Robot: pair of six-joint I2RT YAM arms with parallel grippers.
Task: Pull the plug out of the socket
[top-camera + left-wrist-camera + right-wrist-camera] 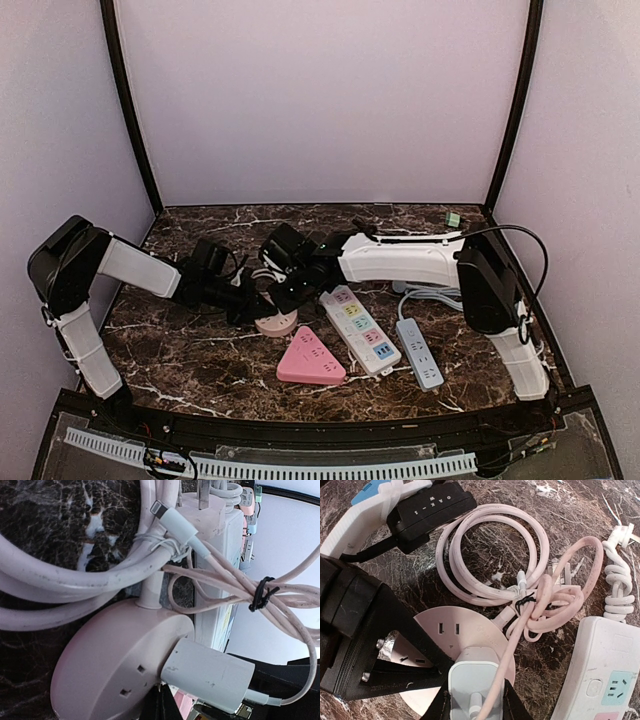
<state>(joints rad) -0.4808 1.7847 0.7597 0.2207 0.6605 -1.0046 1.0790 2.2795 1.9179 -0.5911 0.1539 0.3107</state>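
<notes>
Around the round pink socket (275, 322) it's just plain pale walls (320, 100) on three sides and a dark marble-look table (190, 360) underneath. Right of the socket there's a white power strip (360, 330) with coloured outlets, then a grey-blue one (420, 352) further out. A pink triangular one (310, 358) lies just in front. Pink cable coils (447, 560) are piled on the socket's far side. The left gripper (248, 303) reaches in from the socket's left, fingers pressed together over its face. The right gripper (475, 705) is pinching the white plug (470, 672), one finger on each side. The plug sits seated in the socket's top face, looks plugged in.
</notes>
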